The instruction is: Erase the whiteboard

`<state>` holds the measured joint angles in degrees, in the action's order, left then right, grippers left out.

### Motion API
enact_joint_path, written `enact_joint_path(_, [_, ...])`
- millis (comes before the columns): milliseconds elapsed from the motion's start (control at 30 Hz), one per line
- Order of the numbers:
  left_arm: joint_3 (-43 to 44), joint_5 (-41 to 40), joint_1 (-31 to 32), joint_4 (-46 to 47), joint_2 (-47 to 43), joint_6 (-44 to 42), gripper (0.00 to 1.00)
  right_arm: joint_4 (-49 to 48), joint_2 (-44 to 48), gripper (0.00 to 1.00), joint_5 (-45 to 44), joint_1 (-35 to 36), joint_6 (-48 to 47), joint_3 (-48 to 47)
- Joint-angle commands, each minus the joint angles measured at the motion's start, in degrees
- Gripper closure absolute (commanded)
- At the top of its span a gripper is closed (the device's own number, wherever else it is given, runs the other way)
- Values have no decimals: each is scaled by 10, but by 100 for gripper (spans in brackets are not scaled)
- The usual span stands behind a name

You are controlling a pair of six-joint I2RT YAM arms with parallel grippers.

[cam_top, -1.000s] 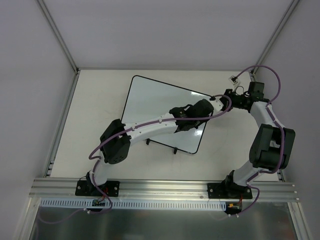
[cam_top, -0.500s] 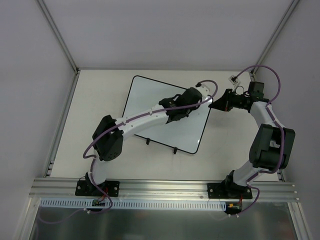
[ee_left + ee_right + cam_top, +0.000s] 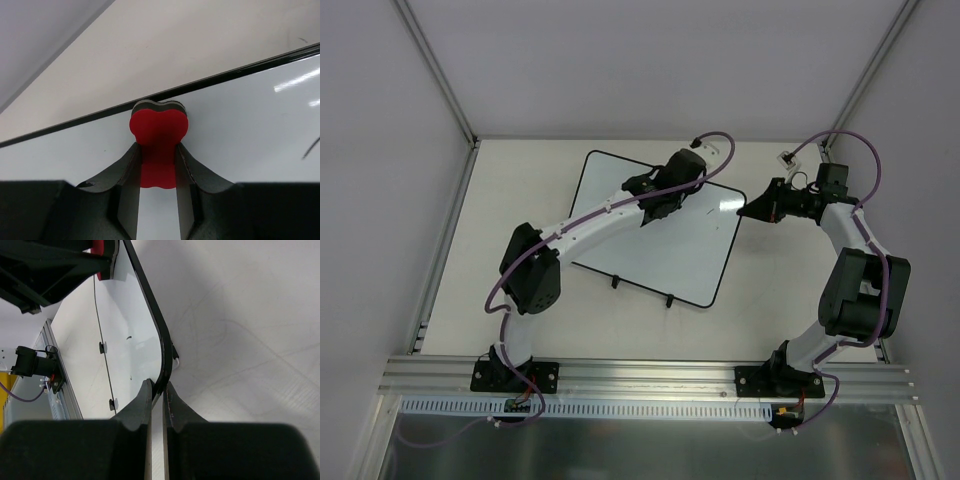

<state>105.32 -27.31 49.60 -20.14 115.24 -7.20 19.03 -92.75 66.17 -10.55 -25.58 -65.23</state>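
Left gripper (image 3: 157, 150): pinching the red eraser (image 3: 159, 125) at its waist, the eraser's face down on the whiteboard (image 3: 240, 125). The eraser's head sits just inside the far black frame, probably so the wipe reaches the edge. Right gripper (image 3: 157, 388): clamped on the board's frame near a rounded corner, apparently to stop it sliding under the wipe. Board lies mid-worktop (image 3: 520, 190), skewed, glossy white, looks mostly clean. One thin dark stroke off to the eraser's side; ink or reflection, cannot tell
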Motion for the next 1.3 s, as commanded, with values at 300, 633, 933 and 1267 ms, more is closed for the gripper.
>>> enact_joint_path(300, [42, 101, 101, 1, 65, -69, 100, -16, 8, 100, -45, 8, -48, -5])
enact_joint_path(633, [-35, 114, 138, -1, 52, -51, 100, -15, 7, 100, -46, 8, -48, -4])
enact_joint_path(933, [-49, 10, 90, -1, 20, -8, 100, -16, 7, 100, -46, 10, -49, -4])
enact_joint_path(1267, [-72, -49, -41, 0, -45, 47, 100, -16, 8, 100, -46, 9, -50, -2])
